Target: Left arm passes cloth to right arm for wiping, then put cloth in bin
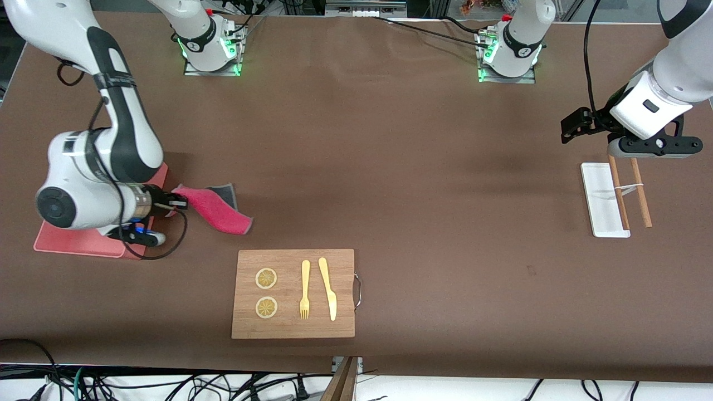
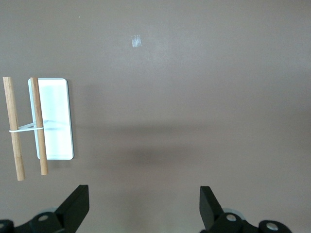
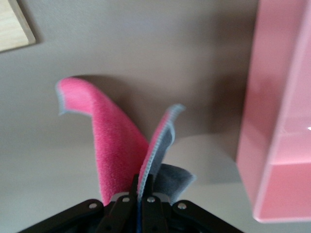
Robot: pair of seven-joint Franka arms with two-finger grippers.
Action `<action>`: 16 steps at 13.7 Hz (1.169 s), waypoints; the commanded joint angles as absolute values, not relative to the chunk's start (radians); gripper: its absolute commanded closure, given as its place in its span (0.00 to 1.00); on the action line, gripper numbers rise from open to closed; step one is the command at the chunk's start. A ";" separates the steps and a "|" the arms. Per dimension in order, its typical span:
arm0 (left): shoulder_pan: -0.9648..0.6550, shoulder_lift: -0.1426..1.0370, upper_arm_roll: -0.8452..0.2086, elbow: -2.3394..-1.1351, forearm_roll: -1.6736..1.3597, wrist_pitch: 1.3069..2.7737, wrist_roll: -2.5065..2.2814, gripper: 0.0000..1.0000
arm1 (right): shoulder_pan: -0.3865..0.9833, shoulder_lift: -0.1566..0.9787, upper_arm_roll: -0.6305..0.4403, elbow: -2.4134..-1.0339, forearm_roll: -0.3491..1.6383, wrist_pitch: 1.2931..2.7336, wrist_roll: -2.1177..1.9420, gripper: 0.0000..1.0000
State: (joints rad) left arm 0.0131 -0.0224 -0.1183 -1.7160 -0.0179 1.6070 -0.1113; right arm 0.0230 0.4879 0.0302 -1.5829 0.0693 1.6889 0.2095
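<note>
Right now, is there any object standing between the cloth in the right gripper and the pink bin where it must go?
Nothing visible does. The right gripper is shut on the cloth, right beside the bin; only bare table lies between them. The cutting board lies nearer the front camera, clear of that path. The left gripper waits open over the table near the white tray.

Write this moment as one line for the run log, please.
right gripper: shut on cloth, beside bin | left gripper: open, waiting over table near tray | cloth not yet in bin
</note>
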 commanded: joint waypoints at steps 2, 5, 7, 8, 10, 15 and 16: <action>0.012 -0.026 -0.118 -1.701 -0.026 1.588 -0.094 0.00 | 0.008 0.445 0.022 -1.413 0.051 1.394 0.186 1.00; 0.012 -0.026 -0.118 -1.701 -0.026 1.588 -0.094 0.00 | 0.002 0.416 -0.043 -1.306 0.041 1.240 0.097 1.00; 0.012 -0.026 -0.118 -1.701 -0.028 1.588 -0.092 0.00 | -0.012 0.394 -0.106 -1.296 0.003 1.218 -0.032 1.00; 0.012 -0.026 -0.118 -1.701 -0.026 1.588 -0.094 0.00 | -0.021 0.393 -0.135 -1.298 -0.012 1.218 -0.111 1.00; 0.012 -0.026 -0.118 -1.701 -0.028 1.588 -0.094 0.00 | -0.034 0.396 -0.207 -1.302 -0.017 1.227 -0.256 1.00; 0.012 -0.026 -0.123 -1.701 -0.026 1.588 -0.094 0.00 | -0.048 0.414 -0.288 -1.386 -0.058 1.304 -0.340 1.00; 0.012 -0.026 -0.123 -1.701 -0.026 1.588 -0.094 0.00 | -0.048 0.426 -0.297 -1.419 -0.058 1.345 -0.345 1.00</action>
